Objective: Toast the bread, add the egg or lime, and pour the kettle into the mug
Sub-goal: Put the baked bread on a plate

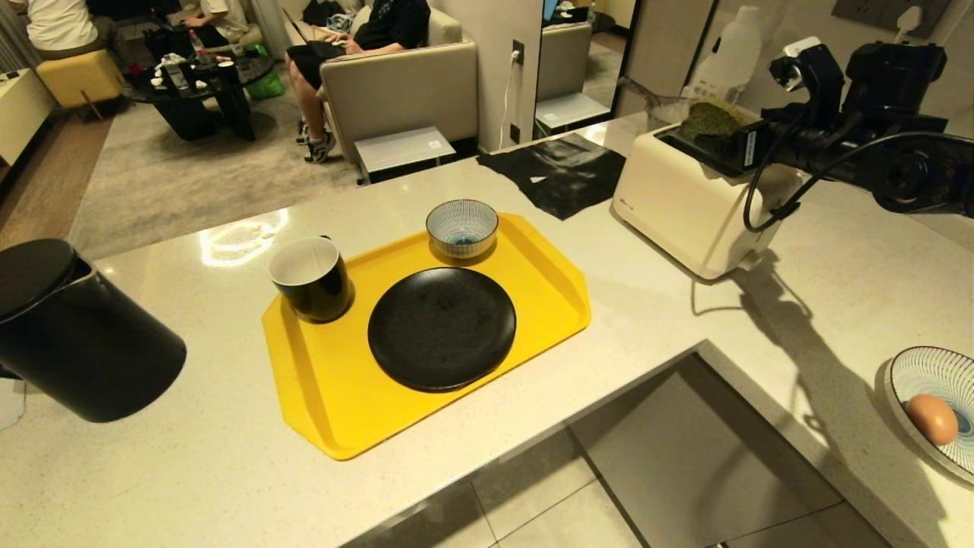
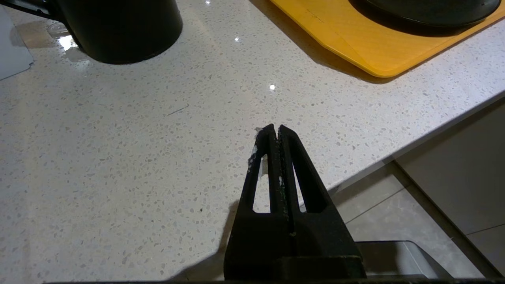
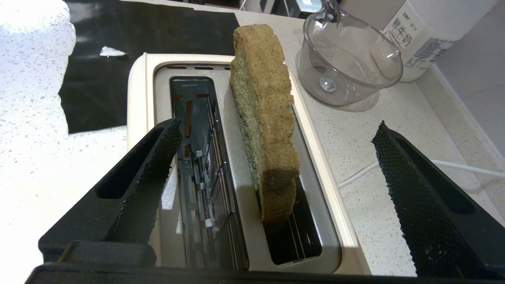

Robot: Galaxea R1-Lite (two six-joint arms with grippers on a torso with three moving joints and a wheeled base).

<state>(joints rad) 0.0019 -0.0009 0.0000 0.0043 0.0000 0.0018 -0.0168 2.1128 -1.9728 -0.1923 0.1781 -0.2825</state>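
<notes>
My right gripper (image 3: 276,157) hangs over the toaster (image 1: 689,213) at the counter's far right corner, fingers spread wide, touching nothing. The bread (image 3: 264,118) stands upright in one slot (the other slot is bare). My left gripper (image 2: 275,132) is pressed closed, empty, above the counter (image 2: 118,157) near its front edge.

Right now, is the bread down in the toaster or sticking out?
Sticking out: the bread stands upright in one toaster slot, mostly above the rim; the other slot is empty.

yellow tray (image 1: 319,411), black plate (image 1: 441,327), striped bowl (image 1: 462,227), toaster (image 1: 685,213)
</notes>
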